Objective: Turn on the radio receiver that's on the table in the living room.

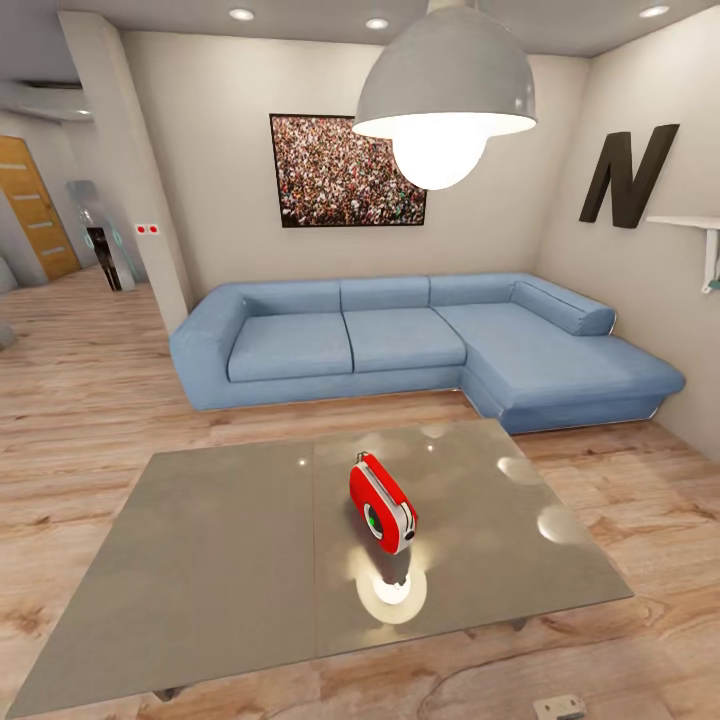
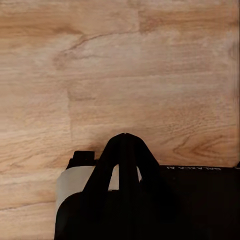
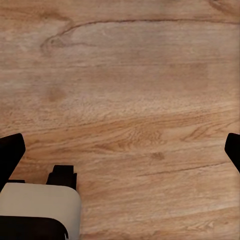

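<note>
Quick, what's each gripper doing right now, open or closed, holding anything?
Left gripper: closed, fingertips together, holding nothing, above the light wood floor.
Right gripper: open, fingers spread wide, holding nothing.

Light wood floor, beige walls, blue L-shaped sofa — grey dome pendant lamp glowing overhead.

Radio receiver stands alone mid-table; bare top on all its sides. Pendant lamp hangs well above my approach.

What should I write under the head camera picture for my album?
A red radio stands on the grey table before a blue sofa.
</note>
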Controlling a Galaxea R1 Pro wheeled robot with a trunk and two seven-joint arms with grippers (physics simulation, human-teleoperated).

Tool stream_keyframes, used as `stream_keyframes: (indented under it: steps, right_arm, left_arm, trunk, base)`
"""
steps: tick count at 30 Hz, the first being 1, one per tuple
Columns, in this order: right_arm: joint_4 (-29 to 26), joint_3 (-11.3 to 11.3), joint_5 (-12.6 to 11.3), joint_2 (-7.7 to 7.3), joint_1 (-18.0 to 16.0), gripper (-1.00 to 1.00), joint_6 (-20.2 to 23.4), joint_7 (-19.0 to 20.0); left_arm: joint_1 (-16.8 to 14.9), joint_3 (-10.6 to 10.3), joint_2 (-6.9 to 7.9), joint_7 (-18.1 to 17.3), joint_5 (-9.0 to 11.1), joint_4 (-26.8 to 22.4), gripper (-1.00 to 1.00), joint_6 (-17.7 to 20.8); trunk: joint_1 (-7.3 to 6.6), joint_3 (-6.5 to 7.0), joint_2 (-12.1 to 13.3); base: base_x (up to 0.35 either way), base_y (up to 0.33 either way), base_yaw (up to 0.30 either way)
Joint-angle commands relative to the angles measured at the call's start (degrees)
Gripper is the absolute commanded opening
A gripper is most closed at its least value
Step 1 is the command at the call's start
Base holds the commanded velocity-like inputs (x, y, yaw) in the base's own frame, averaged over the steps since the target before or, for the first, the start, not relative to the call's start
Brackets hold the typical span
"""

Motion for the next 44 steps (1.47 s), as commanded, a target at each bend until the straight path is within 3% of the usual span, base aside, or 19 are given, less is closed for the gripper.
stream_keyframes:
  steps: [1, 44]
  right_arm:
    - [0.0, 0.0, 0.0, 0.00, 0.0, 1.00, 0.0, 0.0]
    - [0.0, 0.0, 0.0, 0.00, 0.0, 1.00, 0.0, 0.0]
  left_arm:
    - [0.0, 0.0, -0.43, 0.0, 0.0, 0.0, -1.00, 0.0]
    - [0.0, 0.1, -1.42, -0.1, 0.0, 0.0, -1.00, 0.0]
  trunk:
    - [0.00, 0.00, 0.0]
    - [0.00, 0.00, 0.0]
  base:
    - [0.000, 0.000, 0.000]
    - [0.000, 0.000, 0.000]
